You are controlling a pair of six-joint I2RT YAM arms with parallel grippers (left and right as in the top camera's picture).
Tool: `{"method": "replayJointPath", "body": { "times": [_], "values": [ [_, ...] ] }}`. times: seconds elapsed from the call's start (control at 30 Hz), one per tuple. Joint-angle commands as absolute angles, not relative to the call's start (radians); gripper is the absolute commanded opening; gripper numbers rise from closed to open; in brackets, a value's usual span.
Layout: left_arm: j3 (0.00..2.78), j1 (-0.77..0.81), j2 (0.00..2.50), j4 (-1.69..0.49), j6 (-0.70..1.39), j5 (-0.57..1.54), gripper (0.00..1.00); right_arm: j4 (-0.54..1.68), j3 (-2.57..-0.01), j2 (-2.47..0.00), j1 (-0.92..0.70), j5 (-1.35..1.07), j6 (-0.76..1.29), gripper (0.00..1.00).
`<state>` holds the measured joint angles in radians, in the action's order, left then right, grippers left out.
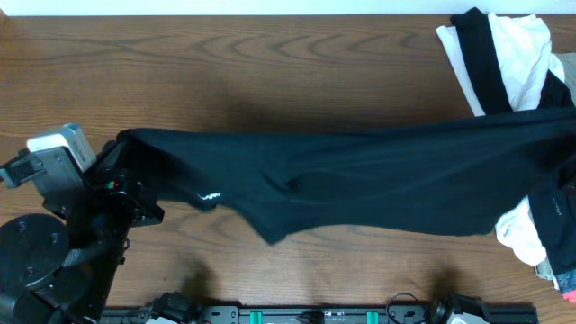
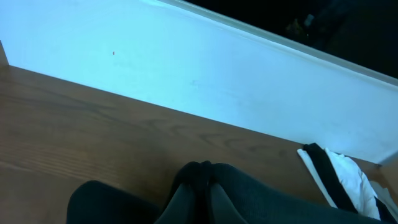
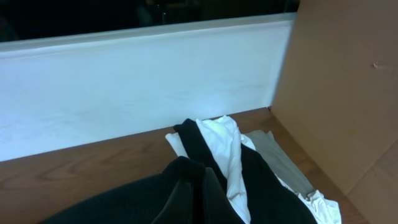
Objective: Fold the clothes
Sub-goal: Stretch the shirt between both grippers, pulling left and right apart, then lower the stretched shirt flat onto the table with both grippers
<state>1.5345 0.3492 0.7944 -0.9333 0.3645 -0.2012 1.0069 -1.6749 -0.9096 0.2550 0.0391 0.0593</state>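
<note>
A black garment (image 1: 360,180) hangs stretched across the table between my two grippers, sagging in the middle, with a small white mark (image 1: 209,195) near its left part. My left gripper (image 1: 123,146) is shut on its left end; in the left wrist view the fingers (image 2: 202,183) pinch bunched black fabric (image 2: 261,196). My right gripper is past the right edge of the overhead view; in the right wrist view its fingers (image 3: 202,183) are shut on the black fabric (image 3: 137,202).
A pile of black and white clothes (image 1: 504,49) lies at the far right corner and shows in the right wrist view (image 3: 224,146). More white and black cloth (image 1: 531,236) lies at the right front. A white wall (image 3: 124,99) and a brown panel (image 3: 339,93) bound the table.
</note>
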Motion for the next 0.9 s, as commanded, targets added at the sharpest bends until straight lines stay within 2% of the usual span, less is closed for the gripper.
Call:
{"method": "replayJointPath", "body": {
  "times": [0.0,0.2,0.33,0.43,0.57,0.67,0.73,0.87],
  "values": [
    [1.546,0.344,0.829,-0.926,0.347,-0.230,0.06,1.017,-1.681,-0.965,0.263,0.075,0.074,0.01],
    [1.546,0.344,0.957,-0.915,0.347,-0.230,0.06,1.060,-1.680,-1.119,0.262,0.019,0.073,0.01],
    [1.546,0.342,1.103,-0.831,0.286,-0.230,0.06,1.051,-1.680,-1.269,0.260,-0.051,0.073,0.01],
    [1.546,0.326,1.245,-0.698,0.253,-0.229,0.06,1.002,-1.680,-1.398,0.255,-0.094,0.074,0.01],
    [1.552,0.272,1.432,-0.399,0.209,-0.218,0.06,0.831,-1.684,-1.538,0.229,-0.120,0.090,0.01],
    [1.620,0.224,1.527,-0.257,0.210,-0.097,0.06,0.734,-1.705,-1.571,0.213,-0.117,0.128,0.01],
    [1.707,0.197,1.570,-0.233,0.211,-0.031,0.06,0.694,-1.731,-1.569,0.211,-0.097,0.139,0.01],
    [1.858,0.167,1.594,-0.297,0.210,-0.028,0.06,0.722,-1.824,-1.567,0.211,-0.072,0.137,0.01]
  ]
}}
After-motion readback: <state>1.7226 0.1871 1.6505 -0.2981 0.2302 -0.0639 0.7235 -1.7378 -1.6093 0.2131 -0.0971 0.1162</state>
